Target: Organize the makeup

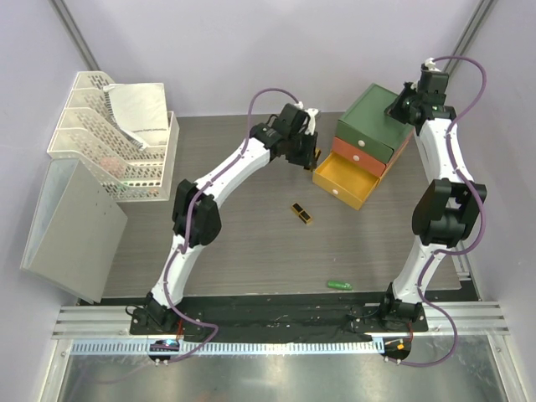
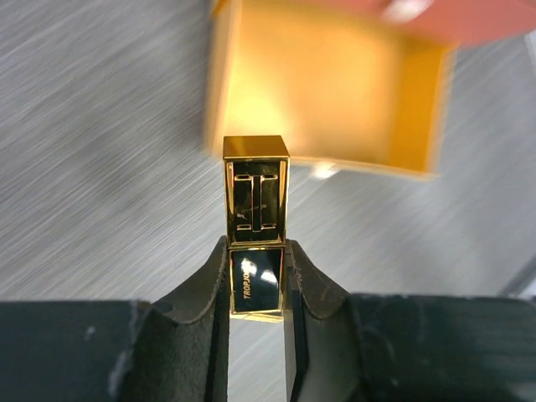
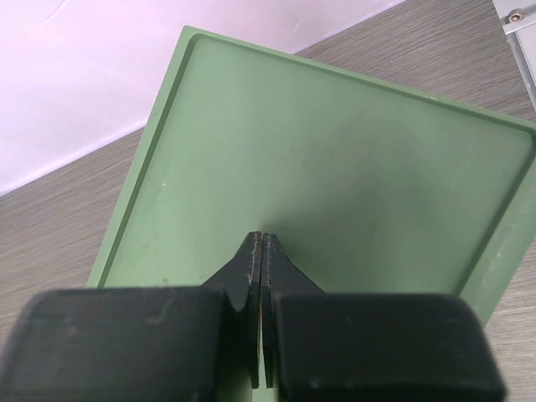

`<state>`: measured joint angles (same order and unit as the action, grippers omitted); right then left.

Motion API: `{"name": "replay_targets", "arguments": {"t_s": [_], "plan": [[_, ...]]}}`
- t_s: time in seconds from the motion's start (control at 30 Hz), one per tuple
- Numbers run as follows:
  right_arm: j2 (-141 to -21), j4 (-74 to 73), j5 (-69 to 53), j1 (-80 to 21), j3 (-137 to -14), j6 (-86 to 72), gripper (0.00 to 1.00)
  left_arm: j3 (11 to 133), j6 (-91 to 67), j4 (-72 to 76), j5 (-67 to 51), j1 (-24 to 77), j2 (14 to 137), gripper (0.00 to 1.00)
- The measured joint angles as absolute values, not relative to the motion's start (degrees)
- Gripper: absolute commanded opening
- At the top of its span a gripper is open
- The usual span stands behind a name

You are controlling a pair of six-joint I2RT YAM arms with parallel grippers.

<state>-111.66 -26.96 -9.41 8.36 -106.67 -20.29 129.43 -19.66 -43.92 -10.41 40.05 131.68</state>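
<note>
One black-gold stick is clamped in the left gripper, with the jaws closed on its lower half, just under the seam between the two halves. The stick is seen as glossy black and square in section, framed with gold edges, with a gold face at the far tip. A gold-outlined T-like emblem is shown on the upper half. Gold lettering is printed along the lower half, but it is not fully legible. The stick is held pointing away from the gripper toward the yellow drawer, which is blurred behind it. Whether the tip is over the drawer or just short of its near wall cannot be told. In the top view the left gripper is placed just beside the left side of that drawer, above the bench.

The yellow drawer is pulled out at the bottom of the drawer box, with an orange drawer above it and a green one on top.

A second black-gold stick is laid flat and diagonal on the bench, near the yellow drawer and not touching it. A green tube is laid near the front edge of the bench, well apart from that stick.

The jaws of the right gripper are pressed together with nothing held, over the green top of the box. Contact with the top cannot be told.

White trays are stacked at the far left.
</note>
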Motion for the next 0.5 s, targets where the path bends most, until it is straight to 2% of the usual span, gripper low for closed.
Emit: {"name": "replay_targets", "arguments": {"t_s": [0.4,0.5], "plan": [[-111.79,-26.79,-9.78,8.36,-106.72,-20.29,0.01,132.57,-35.68,-32.03,-20.56,40.05,139.96,0.03],[-111.79,-26.76,-9.78,8.36,-106.72,-20.29,0.01,132.77,-38.68,-29.36,-22.31,40.03,142.08,0.1]]}}
